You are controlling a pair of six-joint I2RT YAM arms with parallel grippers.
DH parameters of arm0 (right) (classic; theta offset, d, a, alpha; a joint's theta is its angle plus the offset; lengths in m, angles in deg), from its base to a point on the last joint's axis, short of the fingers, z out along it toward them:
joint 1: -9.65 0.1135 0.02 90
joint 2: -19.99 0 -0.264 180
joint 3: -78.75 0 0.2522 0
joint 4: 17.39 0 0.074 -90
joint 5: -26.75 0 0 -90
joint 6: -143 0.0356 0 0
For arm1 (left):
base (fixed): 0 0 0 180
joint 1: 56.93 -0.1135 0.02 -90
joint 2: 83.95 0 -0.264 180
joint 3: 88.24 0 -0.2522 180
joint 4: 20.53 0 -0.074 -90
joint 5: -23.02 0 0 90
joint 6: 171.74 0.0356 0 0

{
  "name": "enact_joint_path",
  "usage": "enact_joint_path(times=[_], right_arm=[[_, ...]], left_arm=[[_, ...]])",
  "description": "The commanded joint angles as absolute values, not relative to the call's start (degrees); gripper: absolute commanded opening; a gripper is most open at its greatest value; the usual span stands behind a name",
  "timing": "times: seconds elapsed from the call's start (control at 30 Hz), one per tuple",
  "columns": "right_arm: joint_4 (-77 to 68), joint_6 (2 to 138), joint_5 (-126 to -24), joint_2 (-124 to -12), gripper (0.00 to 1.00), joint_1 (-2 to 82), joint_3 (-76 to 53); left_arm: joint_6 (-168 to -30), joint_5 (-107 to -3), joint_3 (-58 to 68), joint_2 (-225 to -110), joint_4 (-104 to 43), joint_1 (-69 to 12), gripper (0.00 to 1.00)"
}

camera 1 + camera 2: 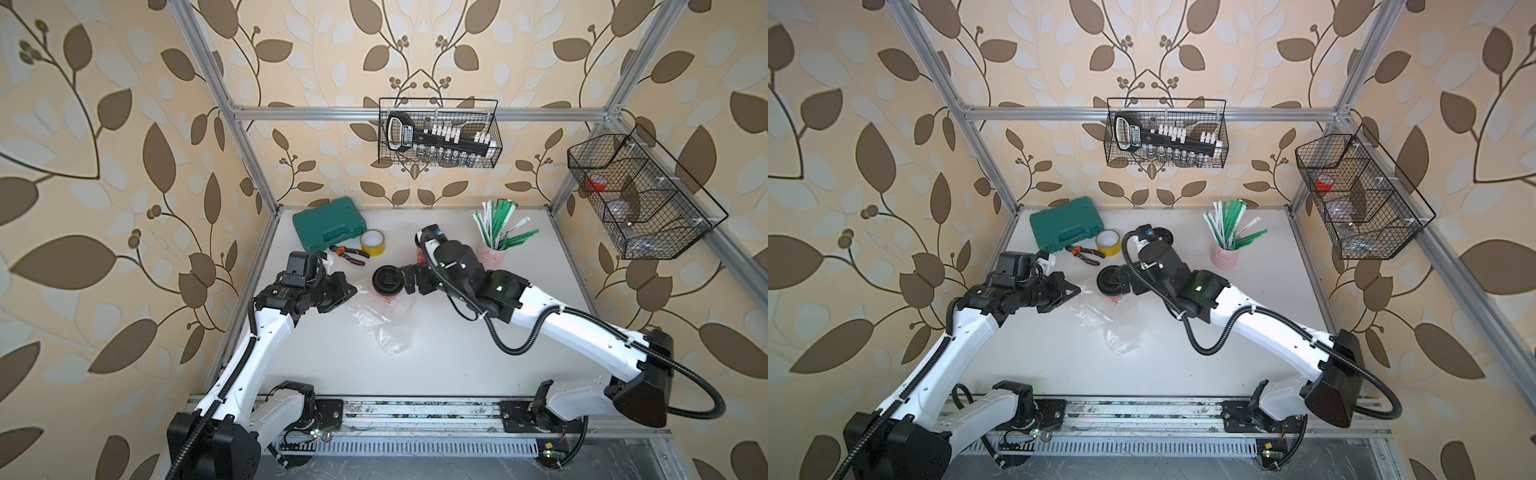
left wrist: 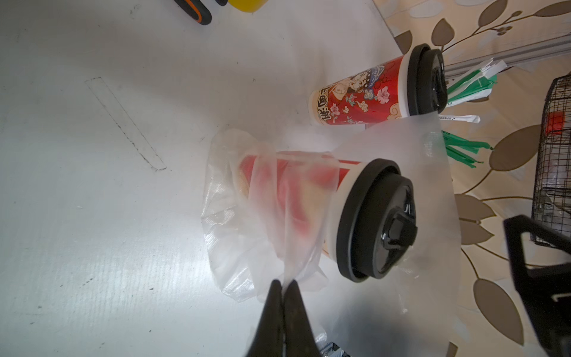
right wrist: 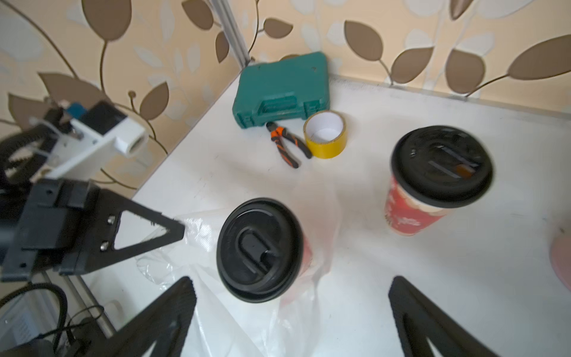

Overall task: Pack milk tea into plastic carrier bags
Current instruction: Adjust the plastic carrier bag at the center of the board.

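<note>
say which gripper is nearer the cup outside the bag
Right. The right gripper, open, sits beside the bagged cup, in front of the unbagged one; the left gripper pinches the bag beyond the bagged cup.

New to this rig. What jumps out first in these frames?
A black-lidded red cup stands mid-table with the clear plastic bag wrapped around its lower half. The left hand is pinched shut on the bag's edge beside it, while the right hand gapes open on the cup's other side. A second cup stands bare farther back, near the pink straw cup.
</note>
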State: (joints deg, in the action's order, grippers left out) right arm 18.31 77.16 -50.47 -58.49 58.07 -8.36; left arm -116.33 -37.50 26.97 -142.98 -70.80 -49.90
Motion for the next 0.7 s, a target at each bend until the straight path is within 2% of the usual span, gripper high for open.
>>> enact_joint_path(times=[0.0,0.13,0.23,0.33,0.43,0.67], right_arm=[[21.46,76.64,-57.48,-59.7,0.98,56.19,-5.68],[21.38,76.67,-65.42,-62.45,0.9,56.22,-6.64],[20.89,76.43,-66.03,-63.42,0.84,56.24,-6.65],[21.51,76.23,-65.45,-64.33,0.71,56.23,-6.73],[21.51,76.37,-65.98,-64.8,0.54,56.27,-6.89],[21.89,76.05,-66.51,-66.35,0.35,56.4,-7.85]], left_arm=[[-115.72,-37.97,24.22,-143.09,-71.82,-50.51,0.0],[-115.75,-37.96,23.61,-143.34,-72.0,-50.47,0.0],[-115.78,-38.19,23.11,-143.61,-72.13,-50.49,0.0],[-116.08,-38.59,22.76,-143.89,-72.17,-50.51,0.0],[-116.34,-38.59,22.41,-144.29,-71.91,-50.49,0.0],[-116.16,-38.74,21.4,-144.82,-71.9,-50.51,0.0]])
